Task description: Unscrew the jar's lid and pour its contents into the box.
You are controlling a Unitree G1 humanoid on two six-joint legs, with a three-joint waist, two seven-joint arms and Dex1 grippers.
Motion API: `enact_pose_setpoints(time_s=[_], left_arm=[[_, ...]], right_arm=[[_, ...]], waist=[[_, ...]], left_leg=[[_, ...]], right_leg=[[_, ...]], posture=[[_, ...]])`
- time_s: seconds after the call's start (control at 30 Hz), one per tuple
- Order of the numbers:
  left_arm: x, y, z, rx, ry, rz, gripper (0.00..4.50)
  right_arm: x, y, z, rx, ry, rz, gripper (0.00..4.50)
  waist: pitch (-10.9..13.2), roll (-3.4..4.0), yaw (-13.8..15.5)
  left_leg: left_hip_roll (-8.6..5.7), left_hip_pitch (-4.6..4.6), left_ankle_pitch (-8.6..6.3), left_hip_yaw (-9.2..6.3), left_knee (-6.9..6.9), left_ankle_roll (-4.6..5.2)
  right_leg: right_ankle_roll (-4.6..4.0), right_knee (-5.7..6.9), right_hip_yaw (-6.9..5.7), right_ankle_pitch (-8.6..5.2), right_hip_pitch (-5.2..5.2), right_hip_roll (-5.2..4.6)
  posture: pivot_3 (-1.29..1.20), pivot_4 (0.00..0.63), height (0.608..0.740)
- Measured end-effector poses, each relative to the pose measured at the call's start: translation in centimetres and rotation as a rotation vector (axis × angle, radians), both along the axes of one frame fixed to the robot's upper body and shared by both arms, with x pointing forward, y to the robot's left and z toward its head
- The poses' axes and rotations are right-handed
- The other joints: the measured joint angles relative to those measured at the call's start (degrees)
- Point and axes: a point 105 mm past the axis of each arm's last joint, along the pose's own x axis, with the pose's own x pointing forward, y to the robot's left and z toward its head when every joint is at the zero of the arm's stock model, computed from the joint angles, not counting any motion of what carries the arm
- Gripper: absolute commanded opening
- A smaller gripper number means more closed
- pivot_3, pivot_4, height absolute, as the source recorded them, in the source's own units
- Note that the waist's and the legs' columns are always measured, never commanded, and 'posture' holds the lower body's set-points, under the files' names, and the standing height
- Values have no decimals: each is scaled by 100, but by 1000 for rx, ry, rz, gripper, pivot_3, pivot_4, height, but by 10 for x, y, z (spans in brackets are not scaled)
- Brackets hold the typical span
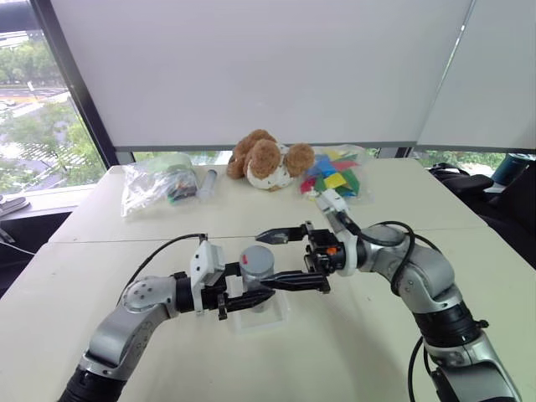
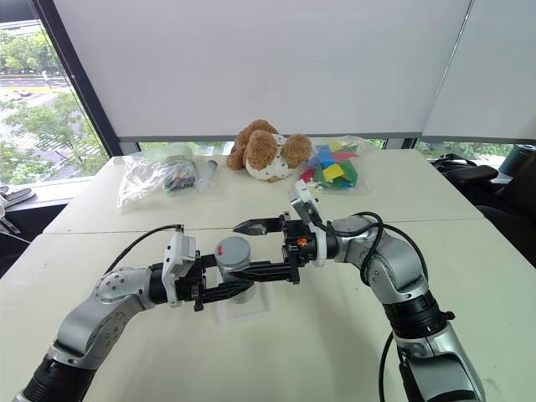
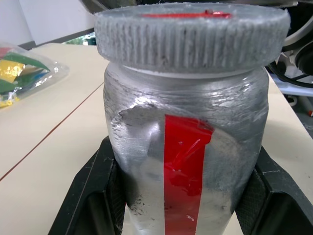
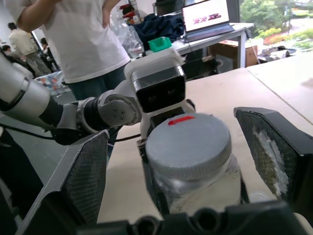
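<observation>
While the lid sits on the jar, the scene reads as follows.

Left gripper [image 1: 251, 300]: fingers clamped tight on the jar's body from both sides, holding it upright.
Right gripper [image 1: 283, 258]: fingers spread wide and level, one on each side of the lid, touching neither lid nor jar.
Jar [image 3: 188, 161]: silver-grey, with a red label strip down its side, held just above the box.
Lid [image 4: 188, 143]: grey, ribbed round the edge, red mark on top, seated on the jar.
Box [image 1: 260, 316]: clear shallow tray on the table, under the jar.
Table [image 1: 352, 335]: pale, with a seam across it.
Far edge: teddy bear [image 1: 266, 159], a bag of coloured blocks [image 1: 335, 177], a clear bag [image 1: 155, 186].
Right wrist view: a person in a white shirt [image 4: 83, 39] behind the left arm.
</observation>
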Motion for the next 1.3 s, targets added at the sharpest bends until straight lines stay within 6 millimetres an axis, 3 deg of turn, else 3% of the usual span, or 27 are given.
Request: enact_pose_setpoints(time_s=[0.33,0.43,0.47,0.5,0.53,0.67,0.77,0.9,1.0,1.07,1.17,1.3], left_arm=[[-1,0,0,2,0,-7,2147],[-1,0,0,1,0,-7,2147],[-1,0,0,1,0,-7,2147],[-1,0,0,1,0,-6,2147],[-1,0,0,1,-2,-6,2147],[-2,0,4,-11,-10,-10,2147],[-7,-2,9,-12,-39,-32,2147],[-8,2,1,1,-1,-24,2147],[-7,5,4,-9,-3,-21,2147],[-6,12,8,-16,1,-4,2147],[-2,22,17,-55,9,28,2147],[-1,37,23,-51,53,49,2147]], right_arm=[[3,12,-8,-46,-11,3,4486],[3,12,-8,-50,-12,3,3608],[3,13,-8,-50,-12,4,3215],[3,13,-8,-50,-12,9,2542],[3,13,-8,-49,-10,11,2271],[1,13,-4,-7,23,25,2288],[-6,8,8,131,155,85,2288],[-8,-16,40,327,249,100,2288],[0,-41,45,376,266,-7,2288],[15,-68,30,348,213,-182,2288],[40,-123,-13,254,99,-483,2288],[50,-180,-60,126,-37,-689,2288]], waist=[[0,0,3],[0,0,2],[0,0,2],[0,0,1],[0,0,1],[0,0,0],[1,1,2],[1,2,17],[1,2,29],[1,1,49],[1,1,59],[5,7,-18]], left_leg=[[0,0,0,0,0,0],[0,0,0,0,0,0],[0,0,0,0,0,0],[0,0,0,0,0,0],[0,0,0,0,0,0],[0,0,0,0,-1,0],[0,0,0,-2,-1,0],[0,-1,0,-3,0,0],[0,-1,0,-2,0,0],[-2,-1,0,1,0,1],[-3,1,0,12,1,1],[0,8,0,22,1,2]], right_leg=[[0,0,0,0,1,0],[0,0,0,0,1,0],[0,0,0,0,1,0],[0,0,0,0,1,0],[0,0,0,0,0,0],[0,0,0,0,0,0],[0,0,1,0,1,-1],[-2,-1,1,0,3,-2],[-3,-2,1,-1,5,-3],[-3,-7,0,-2,7,-3],[0,-8,0,-1,9,-2],[3,2,3,0,8,1]], posture=[[0,150,740],[0,150,740],[0,150,740],[0,150,740],[0,150,740],[0,150,740],[0,150,740],[0,150,740],[0,150,740],[0,150,740],[0,150,740],[0,150,740]])
